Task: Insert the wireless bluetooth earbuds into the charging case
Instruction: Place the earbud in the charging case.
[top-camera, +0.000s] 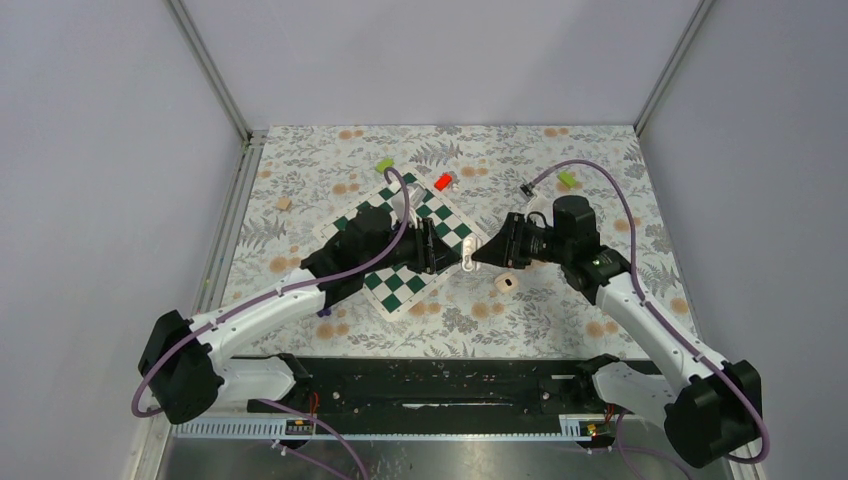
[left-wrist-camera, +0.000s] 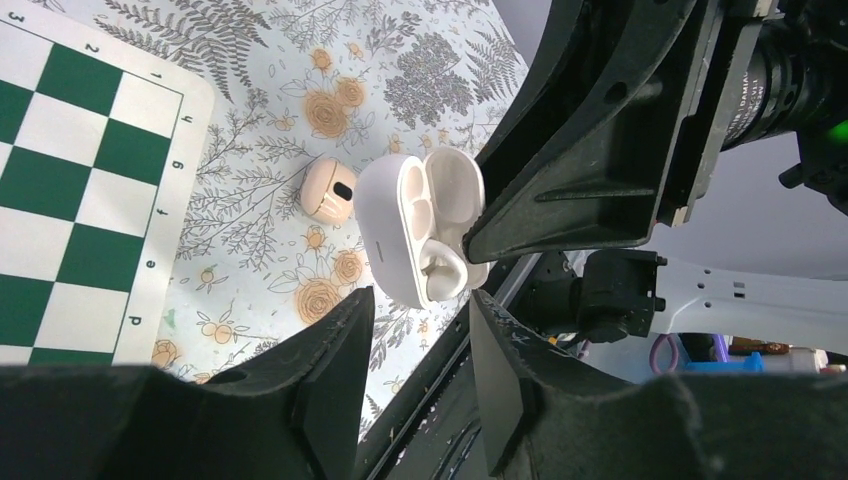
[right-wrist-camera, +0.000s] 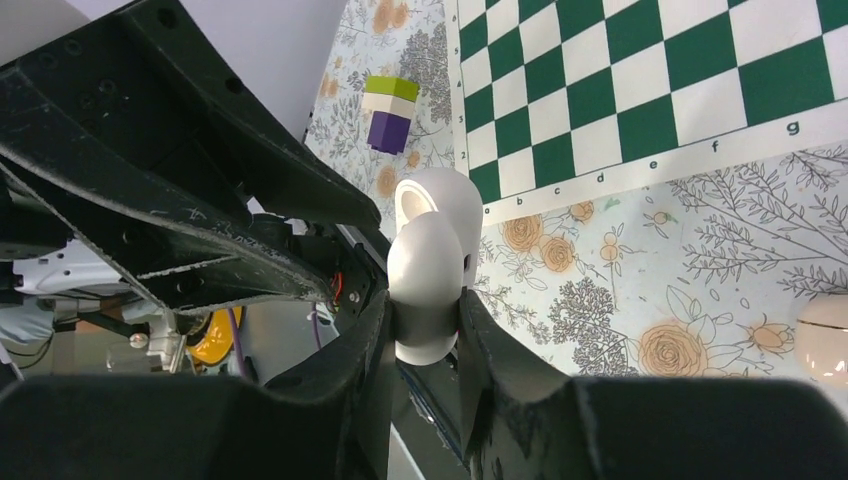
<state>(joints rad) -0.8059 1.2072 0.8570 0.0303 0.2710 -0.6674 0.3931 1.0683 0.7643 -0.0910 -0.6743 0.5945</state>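
At mid-frame in the top view the two arms meet nose to nose, with the case (top-camera: 466, 252) between them. Right gripper (right-wrist-camera: 428, 320): jaws closed on the body of the white case, lid swung open above the fingers. Left gripper (left-wrist-camera: 420, 310): jaws parted, nothing between them.

In the left wrist view the case sits just beyond the left fingertips, straight ahead. Its open face is toward them and its long axis runs up-frame, leaning left. The lower well seems to hold an earbud (left-wrist-camera: 440, 272); upper well, cannot tell.

Judgement: the left arm is the one placed to feed the case, along its own finger line.

A beige piece (left-wrist-camera: 328, 190) with a dark slot lies on the mat (left-wrist-camera: 270, 130), right of the case and apart from both grippers.

Writing: the chessboard (left-wrist-camera: 70, 190) edge reads d, e, f, g, h and 2, 3. No brand is legible on the case.
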